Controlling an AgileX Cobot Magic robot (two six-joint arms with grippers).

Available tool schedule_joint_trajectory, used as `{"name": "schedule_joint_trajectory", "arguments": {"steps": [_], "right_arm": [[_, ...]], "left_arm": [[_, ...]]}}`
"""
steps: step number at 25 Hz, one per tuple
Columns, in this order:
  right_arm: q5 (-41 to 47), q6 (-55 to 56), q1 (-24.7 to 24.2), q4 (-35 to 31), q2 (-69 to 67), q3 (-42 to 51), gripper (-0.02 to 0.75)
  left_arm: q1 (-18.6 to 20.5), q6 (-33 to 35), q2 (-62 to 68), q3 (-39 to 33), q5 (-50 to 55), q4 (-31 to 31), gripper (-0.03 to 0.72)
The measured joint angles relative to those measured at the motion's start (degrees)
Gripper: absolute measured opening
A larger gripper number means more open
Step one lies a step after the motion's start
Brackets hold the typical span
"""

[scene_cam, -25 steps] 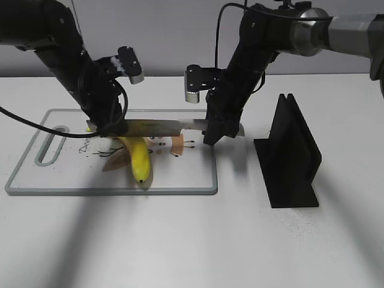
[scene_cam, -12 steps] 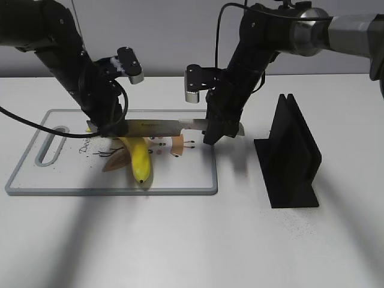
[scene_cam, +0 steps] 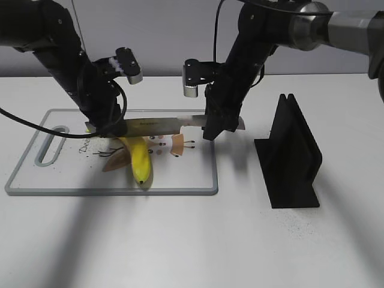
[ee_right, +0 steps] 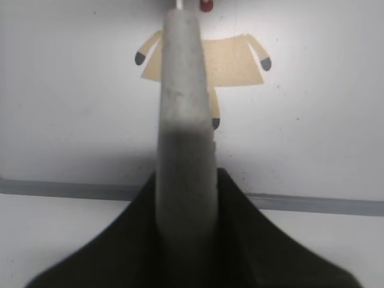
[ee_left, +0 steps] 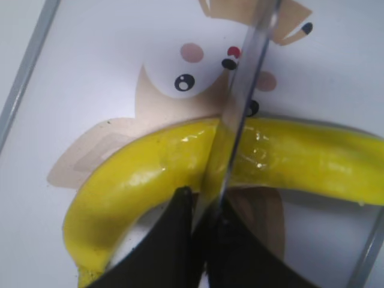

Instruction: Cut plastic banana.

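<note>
The plastic banana [scene_cam: 141,159] is glossy yellow and lies on the white cutting board [scene_cam: 192,174]. It also shows in the left wrist view [ee_left: 138,174]. A knife [scene_cam: 159,125] is held level across and just above the banana's middle bend. My left gripper [scene_cam: 107,127] is shut on the blade's tip end, and the blade [ee_left: 243,90] runs out from between its jaws [ee_left: 204,207] over the banana. My right gripper [scene_cam: 213,129] is shut on the knife's grey handle [ee_right: 183,120], with its jaws [ee_right: 186,180] on both sides of it.
The cutting board has a grey rim, a handle slot at the left [scene_cam: 51,146] and a cartoon print [ee_left: 186,78]. A black knife stand [scene_cam: 291,156] is on the table to the right of the board.
The right arm has lifted slightly, raising the handle end of the knife a little. The left arm and the banana have stayed in place.
</note>
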State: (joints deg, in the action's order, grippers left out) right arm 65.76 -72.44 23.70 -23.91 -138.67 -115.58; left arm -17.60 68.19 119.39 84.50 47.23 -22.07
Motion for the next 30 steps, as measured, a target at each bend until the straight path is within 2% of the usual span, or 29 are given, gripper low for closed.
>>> {"name": "schedule_joint_trajectory", "arguments": {"steps": [8,10,12,16,17,20,22,25,28,30], "right_arm": [[3.7,1.1,0.3,0.9,3.9,-4.6,0.167],[4.0,1.2,0.3,0.9,5.3,-4.9,0.167],[4.7,1.7,0.3,0.3,6.5,-5.0,0.162],[4.7,4.5,0.2,-0.2,8.1,-5.0,0.160],[4.6,5.7,0.2,-0.1,8.4,-5.0,0.160],[4.3,8.4,0.2,1.2,9.9,-4.2,0.160],[4.2,9.0,0.2,2.7,12.0,-1.8,0.160],[4.2,11.6,0.2,3.1,15.6,2.1,0.160],[4.3,20.0,0.3,3.5,18.8,3.9,0.160],[4.3,27.9,0.3,3.9,20.8,4.1,0.160]], "left_arm": [[-0.1,-1.2,-4.7,-1.3,-0.6,0.6,0.025],[-0.1,-1.4,-6.4,-1.4,-0.6,0.4,0.058],[0.0,-2.1,-8.1,-1.5,-0.6,-0.2,0.162],[0.1,-3.7,-11.4,-1.6,0.0,-1.7,0.567],[0.1,-5.2,-12.1,-1.6,-0.2,-1.7,0.612],[0.2,-11.9,-14.8,-1.6,-0.7,-0.1,0.649],[0.7,-18.6,-16.6,-1.6,-1.1,3.3,0.654],[1.6,-32.7,-19.4,-1.6,-0.9,10.3,0.654],[3.6,-44.0,-22.0,-1.6,3.0,15.2,0.648],[5.7,-48.2,-23.3,-1.6,7.8,16.4,0.643]]}}
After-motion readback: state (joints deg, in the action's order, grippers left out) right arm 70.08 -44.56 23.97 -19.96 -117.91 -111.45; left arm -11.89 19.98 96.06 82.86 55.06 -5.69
